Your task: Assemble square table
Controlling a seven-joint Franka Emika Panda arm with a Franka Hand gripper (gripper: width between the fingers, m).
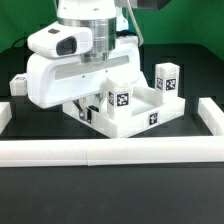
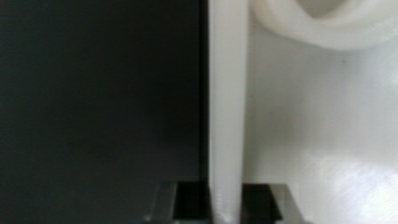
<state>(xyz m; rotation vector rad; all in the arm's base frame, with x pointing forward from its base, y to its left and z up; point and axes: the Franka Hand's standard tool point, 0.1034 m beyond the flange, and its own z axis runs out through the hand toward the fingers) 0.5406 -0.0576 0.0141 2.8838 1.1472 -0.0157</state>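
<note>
The square table's white slab (image 1: pixel 135 122) lies at the middle of the black table, with a small tag on its front side. A white tagged leg (image 1: pixel 168 78) stands upright at its far corner on the exterior view's right, and another leg (image 1: pixel 121 99) stands nearer the middle. The arm's white hand (image 1: pixel 75 65) hangs over the slab's left part and its fingers show below it. In the wrist view my gripper (image 2: pixel 228 197) is shut on the slab's thin edge (image 2: pixel 228 100), one dark finger (image 2: pixel 192 200) on each side. A round white form (image 2: pixel 311 25) shows on the slab's face beyond.
White border rails run along the front (image 1: pixel 110 152), the exterior view's left (image 1: pixel 5 118) and the right (image 1: pixel 210 115). A small white tagged block (image 1: pixel 17 82) sits at the back left.
</note>
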